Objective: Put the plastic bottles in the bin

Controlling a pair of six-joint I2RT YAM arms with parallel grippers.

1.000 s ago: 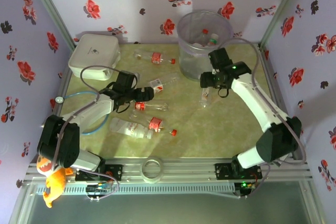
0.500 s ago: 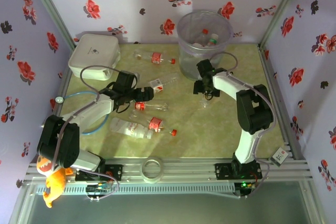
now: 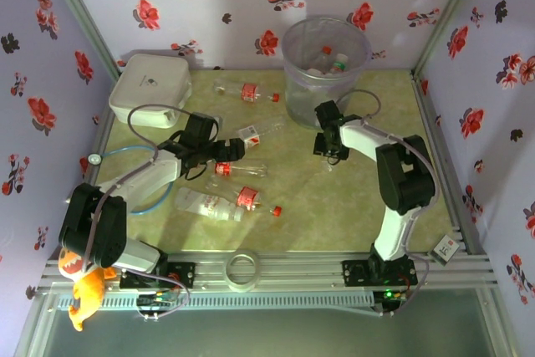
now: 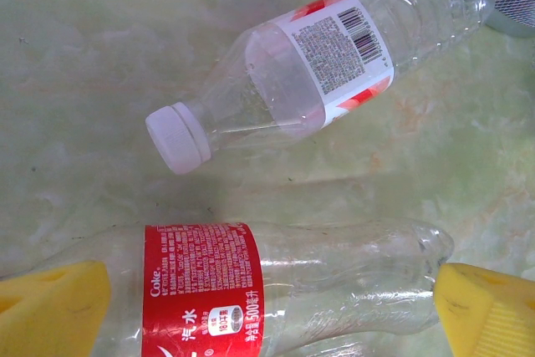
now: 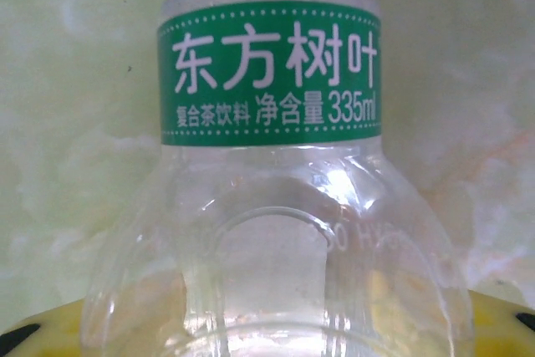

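Note:
A clear bottle with a red label (image 4: 205,286) lies on the table between the yellow pads (image 4: 50,307) of my left gripper (image 4: 272,307), which stands open well above it. From above, that left gripper (image 3: 230,154) hangs over the same bottle (image 3: 242,170). My right gripper (image 3: 331,146) is low over a small green-labelled bottle (image 5: 267,73) just in front of the bin (image 3: 294,81). This right gripper (image 5: 267,323) is closed, with the bottle's body held between its fingers. Several bottles lie inside the bin.
A white-capped bottle (image 4: 334,56) lies just beyond the left gripper. More bottles lie at the back (image 3: 247,92) and toward the front (image 3: 213,204). A flat white box (image 3: 150,89) sits at the back left. A tape roll (image 3: 243,269) rests on the front rail.
The right arm has folded inward from the right side, and its gripper has come down left onto the small bottle before the bin. The left arm has not moved.

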